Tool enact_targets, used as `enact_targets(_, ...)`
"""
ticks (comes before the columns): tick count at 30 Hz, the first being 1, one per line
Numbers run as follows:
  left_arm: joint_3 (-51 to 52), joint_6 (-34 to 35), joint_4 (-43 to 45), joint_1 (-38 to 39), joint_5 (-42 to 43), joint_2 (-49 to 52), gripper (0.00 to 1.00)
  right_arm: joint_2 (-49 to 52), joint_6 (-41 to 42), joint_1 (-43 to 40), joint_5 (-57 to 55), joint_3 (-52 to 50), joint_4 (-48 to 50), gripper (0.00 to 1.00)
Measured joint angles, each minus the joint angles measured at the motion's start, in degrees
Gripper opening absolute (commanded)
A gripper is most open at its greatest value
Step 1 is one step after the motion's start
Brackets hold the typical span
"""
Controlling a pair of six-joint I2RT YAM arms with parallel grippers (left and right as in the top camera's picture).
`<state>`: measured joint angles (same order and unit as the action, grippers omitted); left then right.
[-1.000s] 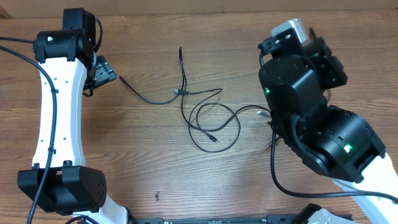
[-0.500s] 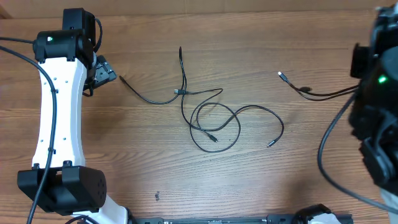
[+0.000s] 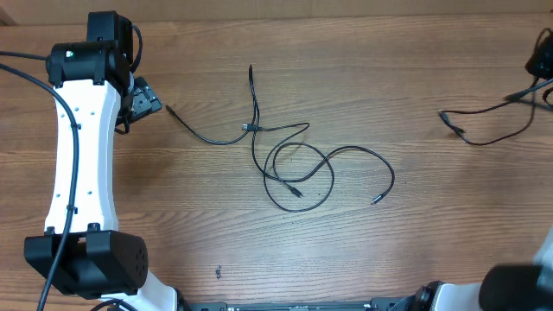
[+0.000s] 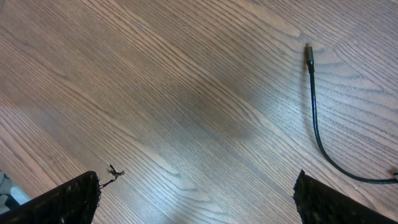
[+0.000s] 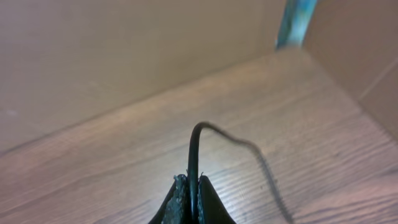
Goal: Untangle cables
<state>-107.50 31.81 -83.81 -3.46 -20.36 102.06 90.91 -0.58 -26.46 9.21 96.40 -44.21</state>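
Thin black cables (image 3: 248, 128) lie looped over one another at the table's middle, with one plug end (image 3: 375, 200) to the right and another (image 3: 170, 110) to the left. That left end (image 4: 309, 53) shows in the left wrist view, ahead and to the right of my left gripper (image 4: 196, 200), which is open with bare wood between its fingers (image 4: 65, 200). One separate cable (image 3: 445, 117) lies apart at the far right. It runs to my right gripper (image 3: 544, 67) at the frame's edge. My right gripper (image 5: 192, 190) is shut on this cable (image 5: 195, 152).
The left arm (image 3: 82, 155) stretches along the table's left side. A pale wall (image 5: 124, 56) rises beyond the table's far edge in the right wrist view. A small dark speck (image 3: 218, 273) lies near the front.
My right arm swung from over the tangle out to the far right edge, dragging one cable free of the others. The left arm and the middle tangle stayed put.
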Motion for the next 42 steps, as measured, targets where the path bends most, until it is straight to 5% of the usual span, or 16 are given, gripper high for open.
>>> enact_targets(10, 0.0, 0.0, 0.02, 0.0, -0.02, 0.0, 1.0, 12.31, 2.01, -17.2, 3.43, -0.02, 7.34, 0.08)
enact_targets(11, 0.0, 0.0, 0.02, 0.0, 0.0, 0.0, 1.0, 12.52, 2.27, -19.23, 3.45, -0.02, 8.28, 0.39)
enact_targets(12, 0.0, 0.0, 0.02, 0.0, -0.02, 0.0, 1.0, 12.52, 2.19, -20.02, 3.45, -0.02, 8.63, 0.57)
enact_targets(13, 0.0, 0.0, 0.0, 0.0, -0.02, 0.0, 1.0, 12.52, 2.34, -21.4, 3.5, -0.02, 9.18, 1.0)
enact_targets(20, 0.0, 0.0, 0.02, 0.0, -0.02, 0.0, 0.99, 12.52, 3.56, -27.02, 5.4, -0.02, 9.44, 1.0)
enact_targets(28, 0.0, 0.0, 0.02, 0.0, 0.0, 0.0, 1.0, 12.44, 3.91, -24.81, 26.71, -0.02, 6.23, 1.0)
enact_targets(42, 0.0, 0.0, 0.0, 0.0, 0.0, 0.02, 1.0, 12.33, -0.76, 9.31, 25.55, -0.02, -13.62, 1.0)
